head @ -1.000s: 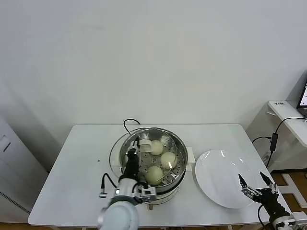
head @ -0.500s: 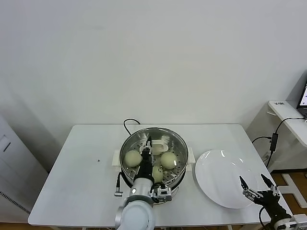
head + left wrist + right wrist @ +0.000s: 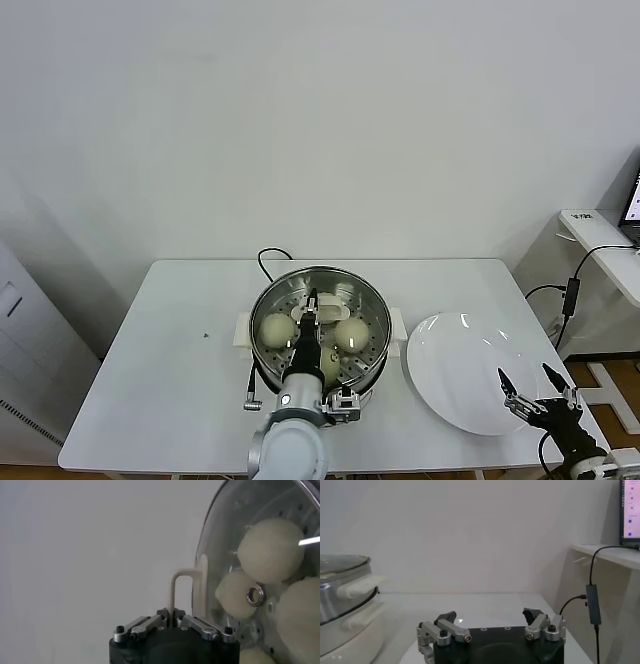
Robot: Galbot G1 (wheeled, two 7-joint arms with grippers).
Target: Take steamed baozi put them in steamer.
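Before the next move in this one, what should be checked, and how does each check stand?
1. Four buns inside the steamer: ok, seen through the glass.
2. No bun on the plate: ok.
3. Left claw shut on the lid handle: ok.
4. Lid seated flat on the steamer's rim: cannot tell.
5. Right claw open, waiting at the plate's near edge, away from the steamer: ok.

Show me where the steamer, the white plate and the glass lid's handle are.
steamer (image 3: pixel 372 301), head view, bare steel rim.
white plate (image 3: pixel 462 370), head view, bare centre.
lid handle (image 3: pixel 176 587), left wrist view, upright of the loop.
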